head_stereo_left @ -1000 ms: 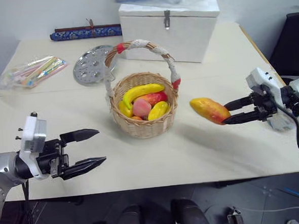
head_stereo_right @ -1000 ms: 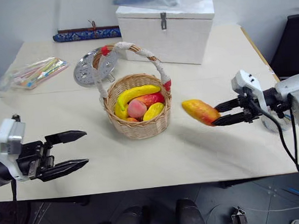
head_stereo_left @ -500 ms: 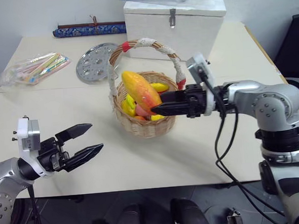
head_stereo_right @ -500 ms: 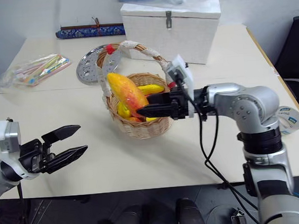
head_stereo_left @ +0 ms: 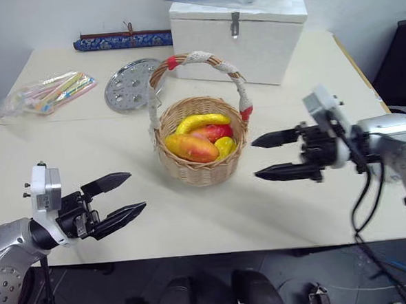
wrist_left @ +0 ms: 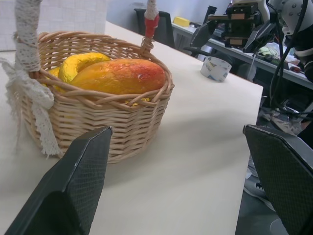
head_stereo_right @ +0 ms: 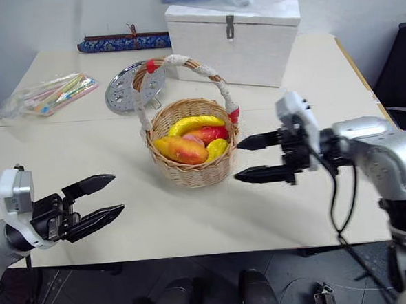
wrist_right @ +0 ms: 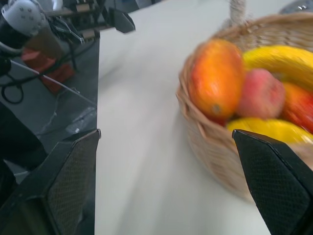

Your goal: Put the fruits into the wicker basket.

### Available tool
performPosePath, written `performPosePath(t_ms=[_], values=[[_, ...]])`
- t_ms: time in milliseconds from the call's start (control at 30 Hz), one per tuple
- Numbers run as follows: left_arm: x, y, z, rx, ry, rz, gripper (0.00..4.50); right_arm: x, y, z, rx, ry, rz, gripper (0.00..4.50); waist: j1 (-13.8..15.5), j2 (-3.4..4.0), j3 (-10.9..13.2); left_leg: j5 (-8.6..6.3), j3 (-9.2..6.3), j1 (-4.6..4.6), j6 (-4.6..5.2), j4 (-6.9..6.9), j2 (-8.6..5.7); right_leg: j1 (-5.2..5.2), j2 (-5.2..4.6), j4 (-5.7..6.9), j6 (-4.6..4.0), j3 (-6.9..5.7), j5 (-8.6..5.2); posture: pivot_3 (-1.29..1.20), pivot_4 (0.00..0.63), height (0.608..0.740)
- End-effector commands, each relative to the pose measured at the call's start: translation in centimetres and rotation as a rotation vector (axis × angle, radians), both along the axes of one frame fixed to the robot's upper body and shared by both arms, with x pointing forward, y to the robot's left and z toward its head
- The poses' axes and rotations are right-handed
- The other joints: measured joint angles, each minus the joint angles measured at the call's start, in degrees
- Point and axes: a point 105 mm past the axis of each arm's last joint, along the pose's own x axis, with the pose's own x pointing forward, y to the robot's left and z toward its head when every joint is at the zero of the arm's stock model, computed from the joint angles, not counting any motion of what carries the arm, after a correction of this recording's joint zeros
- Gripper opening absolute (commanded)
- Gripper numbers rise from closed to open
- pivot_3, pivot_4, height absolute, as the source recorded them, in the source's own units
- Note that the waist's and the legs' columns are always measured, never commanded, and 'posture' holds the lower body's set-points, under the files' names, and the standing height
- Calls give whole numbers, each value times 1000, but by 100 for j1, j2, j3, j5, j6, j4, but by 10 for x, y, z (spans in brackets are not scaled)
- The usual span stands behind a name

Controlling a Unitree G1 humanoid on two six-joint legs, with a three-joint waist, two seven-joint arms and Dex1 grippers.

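Note:
The wicker basket (head_stereo_left: 203, 174) stands mid-table, its cloth-wrapped handle arching above it. Inside lie an orange-red mango (head_stereo_left: 191, 147), a curved yellow banana (head_stereo_left: 202, 121) and other fruits. The mango (wrist_left: 120, 76) rests on top near the basket's front rim. My right gripper (head_stereo_left: 256, 159) hovers just right of the basket, pointing at it, open and empty. My left gripper (head_stereo_left: 136, 191) hangs low at the front left, clear of the basket, open with nothing between its fingers (wrist_left: 73, 186).
A white box (head_stereo_left: 237, 36) stands behind the basket. At the back left lie a perforated metal plate (head_stereo_left: 130, 84), a bag of coloured sticks (head_stereo_left: 48, 92) and a long blue case (head_stereo_left: 124, 41). A white tape ring (wrist_left: 215, 68) sits near the table's right edge.
My right gripper carried the mango from the right over to the basket, let it go there, and has drawn back to the right with its jaws open. The left gripper stayed put.

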Motion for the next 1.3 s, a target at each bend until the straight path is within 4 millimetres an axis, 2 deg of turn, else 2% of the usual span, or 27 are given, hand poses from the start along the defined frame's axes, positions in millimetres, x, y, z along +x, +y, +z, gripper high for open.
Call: performPosePath(t_ms=[33, 233, 333, 467, 567, 700, 800, 833, 933, 1000, 1067, 1200, 1300], values=[[-7, -8, 11, -17, -52, -38, 4500, 31, -15, 10, -7, -176, -111, 4470, -54, 0, 0, 1, 2, 0, -1, -1, 0, -1, 0, 3, -2, 1, 1, 0, 150, 740], [-5, -17, 13, -53, -78, -35, 4500, 72, 19, 25, 119, -287, -136, 4470, -155, 2, 1, 17, 4, -1, -22, -8, 5, -15, 9, 16, -3, 1, 2, 0, 150, 740], [-5, -20, 12, -61, -80, -31, 4500, 84, 34, 26, 180, -298, -104, 4470, -104, 1, 1, 18, 2, -7, -24, -6, 6, -18, 9, 41, -3, -2, 2, 0, 150, 740], [-3, -21, 13, -65, -84, -25, 4500, 82, 53, 19, 207, -216, 12, 3584, -59, 1, 1, 19, -4, -15, -20, 3, 0, -15, 2, 37, -3, -9, 2, 0, 150, 740], [-1, -21, 14, -60, -88, -27, 4500, 82, 57, 7, 139, -202, 60, 2580, -61, 1, 1, 20, -5, -14, -19, 3, -1, -14, 2, 39, -3, -10, 2, 0, 150, 740], [0, -19, 16, -54, -94, -27, 4500, 83, 53, 10, 169, -219, 55, 1147, -99, 2, 1, 20, -6, -14, -20, 2, -1, -15, 3, 40, -3, -10, 2, 0, 150, 740], [2, -19, 16, -54, -96, -28, 4500, 75, 45, 9, 165, -220, 62, 264, -106, 2, 1, 20, -6, -14, -20, 0, 0, -16, 4, 41, -3, -12, 2, 0, 150, 740], [2, -20, 15, -54, -95, -31, 4500, 73, 37, 7, 151, -217, 46, 175, -96, 2, 1, 20, -7, -14, -20, 0, 1, -16, 4, 40, -3, -13, 2, 0, 150, 740], [3, -22, 13, -58, -91, -41, 4500, 68, 22, 10, 147, -241, -17, 181, -69, 2, 1, 20, -8, -15, -20, 0, -1, -14, 2, 37, -3, -13, 2, 0, 150, 740], [6, -24, 11, -60, -89, -48, 4500, 62, 0, 30, 256, -295, -164, 181, -50, 1, 1, 20, -8, -14, -20, 2, -1, -13, 2, 38, -3, -13, 2, 0, 150, 740], [8, -24, 10, -59, -89, -50, 4500, 52, -18, 42, 306, -350, -268, 181, 11, 3, 2, 20, -14, -15, -21, 0, 0, -14, 2, 38, -3, -17, 2, 0, 150, 740], [11, -28, 5, -62, -81, -69, 4500, 46, -59, 38, 304, -428, -533, 181, 58, 3, 2, 20, -10, -16, -21, -1, -1, -14, 2, 38, -3, -15, 2, 0, 150, 740], [15, -30, 3, -47, -84, -92, 4500, 51, -88, 32, 292, -482, -728, 181, 42, 3, 2, 21, -3, -11, -20, 0, -4, -12, 3, 43, -3, -9, 2, 0, 150, 740]])
